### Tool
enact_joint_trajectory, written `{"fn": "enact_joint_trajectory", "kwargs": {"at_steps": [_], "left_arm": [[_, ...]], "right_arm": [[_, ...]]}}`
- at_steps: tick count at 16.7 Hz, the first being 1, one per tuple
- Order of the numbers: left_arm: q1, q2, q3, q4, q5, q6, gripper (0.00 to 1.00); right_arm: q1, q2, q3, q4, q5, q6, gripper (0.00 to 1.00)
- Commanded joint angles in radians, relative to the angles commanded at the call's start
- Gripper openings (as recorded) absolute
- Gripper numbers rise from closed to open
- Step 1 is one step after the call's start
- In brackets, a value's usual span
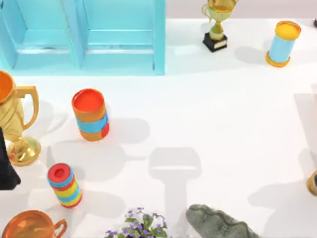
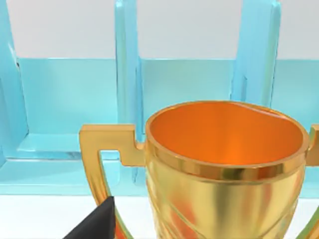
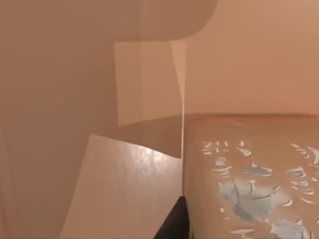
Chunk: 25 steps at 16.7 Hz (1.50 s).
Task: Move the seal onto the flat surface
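The seal (image 3: 249, 179) is a tan-brown block with pale flecks on one face, seen very close in the right wrist view. A dark tip of my right gripper (image 3: 173, 221) shows right beside it. A small tan-brown piece (image 1: 313, 183) sits at the right edge of the top view; I cannot tell whether it is the seal. The flat surface is the white tabletop (image 1: 223, 109). My left gripper (image 1: 7, 168) is parked at the left edge beside a large gold trophy (image 2: 224, 164), and its dark tip (image 2: 94, 225) shows in the left wrist view.
A light blue shelf unit (image 1: 84, 34) stands at the back left. On the table are an orange-and-blue cylinder (image 1: 89, 114), a striped cylinder (image 1: 64, 184), a grey-green rock figure (image 1: 218, 224), a flowering plant (image 1: 138, 223), an orange cup (image 1: 29, 225), a small trophy (image 1: 216, 25) and a blue cylinder (image 1: 283, 43).
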<state>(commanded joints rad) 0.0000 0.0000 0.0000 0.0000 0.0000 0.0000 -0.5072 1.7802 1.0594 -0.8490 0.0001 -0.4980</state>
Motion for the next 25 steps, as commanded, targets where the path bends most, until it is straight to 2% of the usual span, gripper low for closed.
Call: {"fn": "enact_joint_trajectory", "kwargs": {"at_steps": [5,10,16,20,25], "left_arm": [[0.0,0.0,0.0,0.0,0.0,0.0,1.0],[0.0,0.0,0.0,0.0,0.0,0.0,1.0],[0.0,0.0,0.0,0.0,0.0,0.0,1.0],[0.0,0.0,0.0,0.0,0.0,0.0,1.0],[0.0,0.0,0.0,0.0,0.0,0.0,1.0]], "right_arm": [[0.0,-0.003,0.014,-0.007,-0.003,0.015,0.0],[0.037,-0.017,0.192,-0.116,-0.031,0.217,0.0],[0.307,-0.117,0.349,-0.41,-0.036,0.484,0.0],[0.48,-0.222,0.36,-0.561,-0.009,0.503,0.0],[0.509,-0.242,0.35,-0.59,0.002,0.507,0.0]]}}
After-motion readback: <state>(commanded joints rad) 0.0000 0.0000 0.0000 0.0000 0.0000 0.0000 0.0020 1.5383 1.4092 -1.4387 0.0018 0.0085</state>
